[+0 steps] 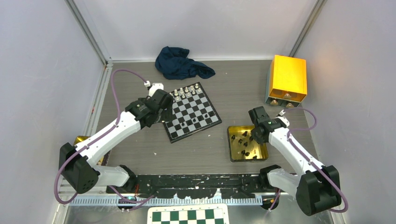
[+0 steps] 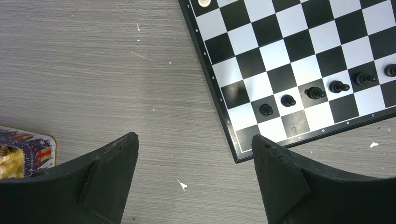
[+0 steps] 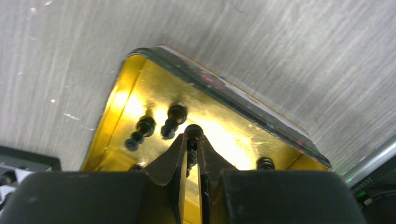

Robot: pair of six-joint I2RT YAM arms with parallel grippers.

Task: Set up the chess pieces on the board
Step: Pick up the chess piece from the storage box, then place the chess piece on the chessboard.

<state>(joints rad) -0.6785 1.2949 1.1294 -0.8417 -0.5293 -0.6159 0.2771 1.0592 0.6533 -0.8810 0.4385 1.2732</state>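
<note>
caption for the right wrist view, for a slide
Right gripper closed on a black piece in the gold tin, more pieces beside it.

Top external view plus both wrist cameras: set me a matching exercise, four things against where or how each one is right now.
Things:
1 left gripper
2 right gripper
3 blue cloth
4 orange box

States:
A crumpled beyond the board
B closed on a black piece in the gold tray
C at the far right of the table
D open, above the table by the board's corner

Pairs: 1-D, 2-B, 3-A, 4-C
</note>
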